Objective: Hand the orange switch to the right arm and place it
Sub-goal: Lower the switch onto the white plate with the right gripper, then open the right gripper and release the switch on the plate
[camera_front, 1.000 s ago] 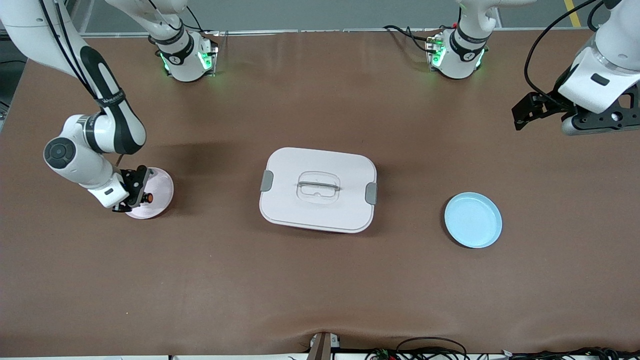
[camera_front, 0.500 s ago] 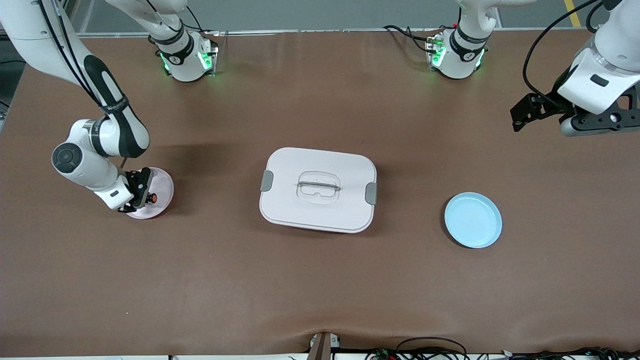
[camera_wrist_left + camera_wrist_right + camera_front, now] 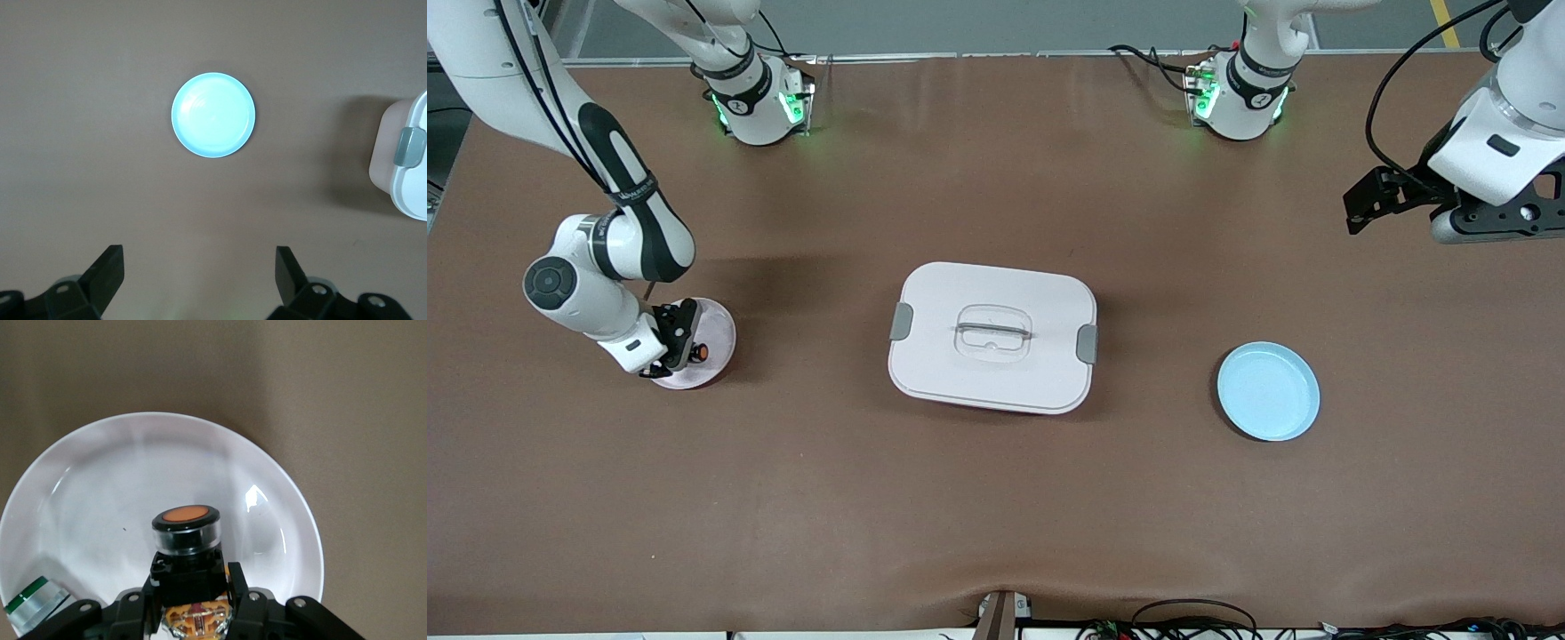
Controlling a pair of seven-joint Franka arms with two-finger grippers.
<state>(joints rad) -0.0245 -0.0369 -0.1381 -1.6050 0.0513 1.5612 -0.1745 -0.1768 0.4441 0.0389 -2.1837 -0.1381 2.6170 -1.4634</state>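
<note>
The orange switch (image 3: 186,533), a black stubby body with a round orange face, sits between the fingers of my right gripper (image 3: 190,577), which is shut on it. In the front view the right gripper (image 3: 682,342) holds the orange switch (image 3: 701,353) low over a pale pinkish-white plate (image 3: 719,327) at the right arm's end of the table. I cannot tell whether the switch touches the plate (image 3: 133,467). My left gripper (image 3: 1360,206) hangs in the air at the left arm's end. The left gripper (image 3: 199,259) is open and holds nothing, over bare table.
A white lidded box (image 3: 992,336) with grey clips stands mid-table. A light blue plate (image 3: 1268,391) lies toward the left arm's end, and the blue plate (image 3: 213,115) and box (image 3: 407,167) show in the left wrist view. A small silver part with a green band (image 3: 32,604) lies on the pale plate.
My right gripper has come down a little toward the pale plate with the switch. The left gripper has drifted slightly toward the table's end, still open.
</note>
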